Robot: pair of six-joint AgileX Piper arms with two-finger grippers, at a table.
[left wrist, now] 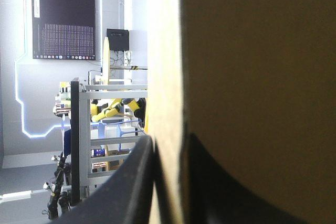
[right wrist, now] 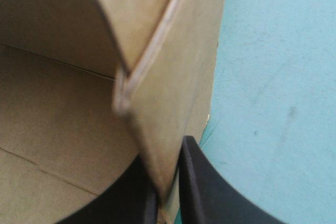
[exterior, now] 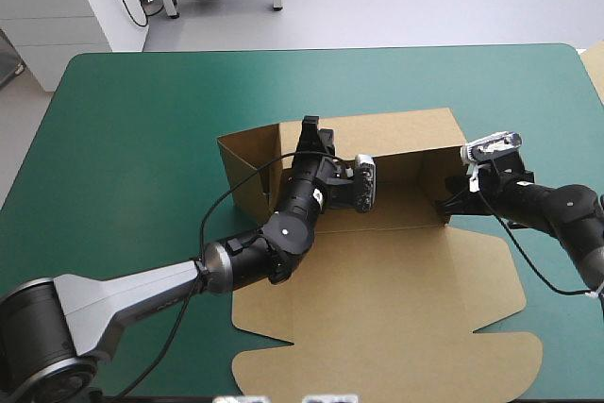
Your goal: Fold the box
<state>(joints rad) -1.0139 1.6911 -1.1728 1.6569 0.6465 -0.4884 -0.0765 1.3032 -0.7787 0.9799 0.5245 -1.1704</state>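
Pinching box [exterior: 396,299] wall, right gripper [right wrist: 168,198] is clamping almost fully closed, left gripper is opening; box seeming light, stiff, grab edges.

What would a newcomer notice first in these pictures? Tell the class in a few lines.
A brown box lies half-built in the middle of the teal-green table, its far walls raised and its lid sheet flat toward the near edge. The left hand is opening at the far wall, the right hand pinches the right-side wall.
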